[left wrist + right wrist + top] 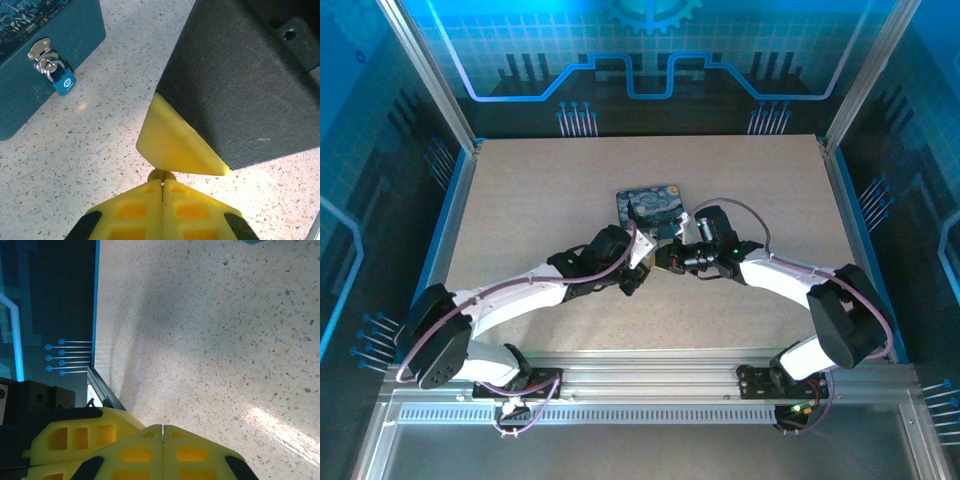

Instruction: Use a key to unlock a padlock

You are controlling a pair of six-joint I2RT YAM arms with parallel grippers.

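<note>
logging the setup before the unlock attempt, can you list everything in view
table: one, beige speckled, under everything
box: one, teal, blue night-sky painting on the lid, mid-table
hasp: one, silvery, on the box's side
padlock: one, blue body, silvery shackle, hanging from the hasp
small brassy piece: one, at the left pincer's tips, too little shows to name it
walls: blue printed panels around the table
left arm, right arm: white and black, purple cables, meeting by the box
left pincer: yellow, shut
right pincer: yellow, shut, close to the left one
</note>
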